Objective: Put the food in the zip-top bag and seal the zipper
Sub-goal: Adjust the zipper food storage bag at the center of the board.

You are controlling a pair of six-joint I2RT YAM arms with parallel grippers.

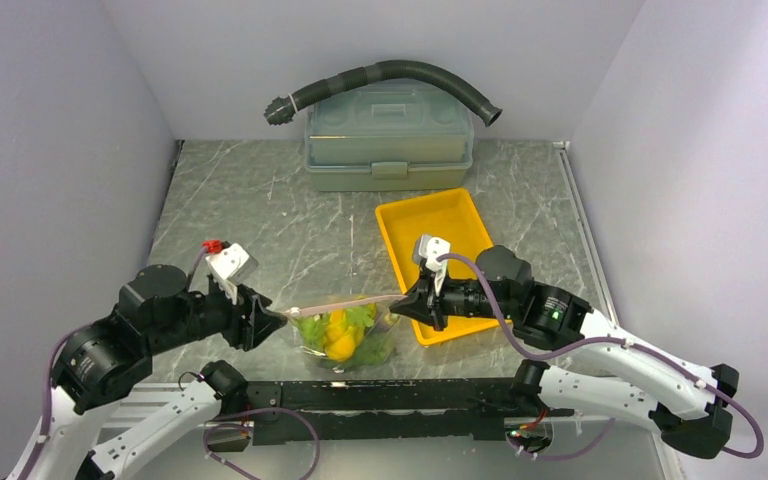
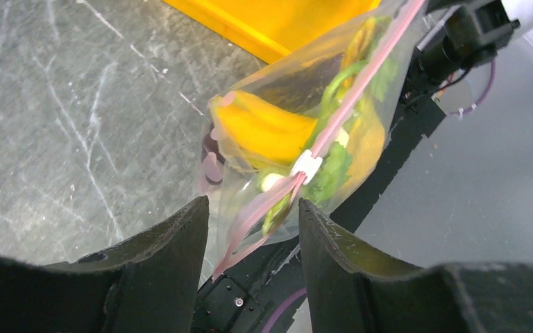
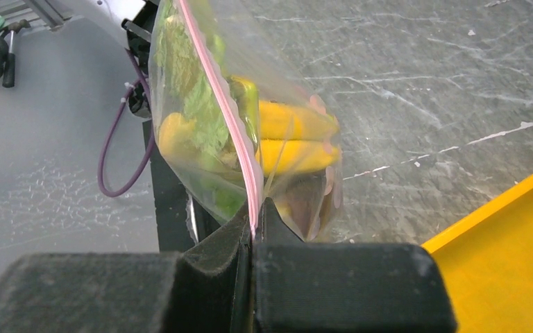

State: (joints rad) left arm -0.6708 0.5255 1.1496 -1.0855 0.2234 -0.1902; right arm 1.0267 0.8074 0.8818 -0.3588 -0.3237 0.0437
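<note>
Right gripper [image 3: 252, 215] is clamped tight on the zipper [image 3: 225, 111], pinching the pink strip at the right end of the bag [image 1: 382, 342]. The bag sits between the two arms at the near edge of the table [image 1: 260, 210], with its strip stretched straight across the top. The food [image 1: 340, 337] is inside: yellow bananas [image 3: 295, 139] and green pieces [image 2: 330, 173] press against the plastic. Left gripper [image 2: 253, 208] has its jaws spread apart, and the strip's other end runs loose between them, unclamped. A white slider [image 2: 307, 165] sits on the strip just ahead of those fingers, and from the slider toward them the strip splits into two strands. The yellow tray [image 1: 460, 215] lies just beside the bag.
</note>
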